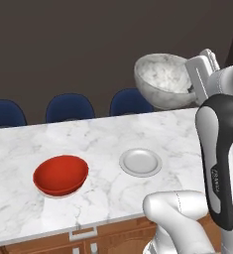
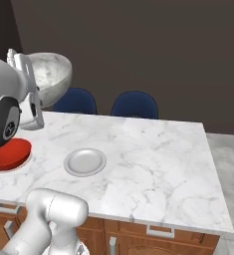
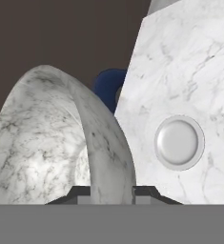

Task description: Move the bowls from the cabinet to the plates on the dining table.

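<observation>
Your gripper (image 3: 111, 190) pinches the rim of one marbled bowl (image 1: 163, 79); below it lie one glossy red bowl (image 1: 61, 174) and one bare round plate (image 1: 140, 161).

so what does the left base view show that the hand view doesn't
Left base view: the red bowl sitting on the table, three blue chairs behind it, and the robot's arm.

Hand view: the hand up close, its fingers pinching the rim of the marbled bowl.

Both: the marbled bowl held tilted in the air, the bare plate lying flat on the table, still without a bowl, and a blue chair.
</observation>
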Controlling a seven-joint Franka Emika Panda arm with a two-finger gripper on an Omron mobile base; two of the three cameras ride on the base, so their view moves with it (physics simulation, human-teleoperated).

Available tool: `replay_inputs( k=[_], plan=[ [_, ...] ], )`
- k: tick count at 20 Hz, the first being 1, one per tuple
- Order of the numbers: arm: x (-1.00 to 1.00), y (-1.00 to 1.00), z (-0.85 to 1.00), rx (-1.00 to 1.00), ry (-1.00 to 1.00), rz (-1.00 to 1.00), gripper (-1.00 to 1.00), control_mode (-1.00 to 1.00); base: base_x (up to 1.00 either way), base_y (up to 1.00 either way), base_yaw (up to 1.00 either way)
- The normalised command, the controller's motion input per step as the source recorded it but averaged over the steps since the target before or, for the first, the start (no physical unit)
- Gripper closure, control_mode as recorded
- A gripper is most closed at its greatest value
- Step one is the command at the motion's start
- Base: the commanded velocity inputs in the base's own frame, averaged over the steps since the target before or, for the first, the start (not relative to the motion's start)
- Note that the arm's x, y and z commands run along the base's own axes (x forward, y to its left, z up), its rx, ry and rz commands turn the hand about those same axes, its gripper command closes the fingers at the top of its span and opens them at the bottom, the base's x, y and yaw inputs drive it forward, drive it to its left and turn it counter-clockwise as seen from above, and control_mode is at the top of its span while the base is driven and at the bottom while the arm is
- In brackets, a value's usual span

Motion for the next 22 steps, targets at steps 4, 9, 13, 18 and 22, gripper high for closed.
replay_inputs(
  k=[4,9,13,18,22],
  plan=[
    [-0.06,0.01,-0.03,-0.03,0.14,0.00,1.00,-1.00,0.00,0.00,0.00],
    [-0.13,0.00,-0.05,-0.02,0.15,0.00,1.00,-1.00,0.00,0.00,0.00],
    [-0.14,0.00,-0.05,-0.01,0.13,0.00,1.00,-1.00,0.00,0.00,0.00],
    [-0.15,0.00,-0.05,0.00,0.12,0.00,1.00,-1.00,0.00,0.00,0.00],
    [-0.13,0.00,-0.09,0.00,0.11,0.00,1.00,-1.00,0.00,0.00,0.00]
  ],
)
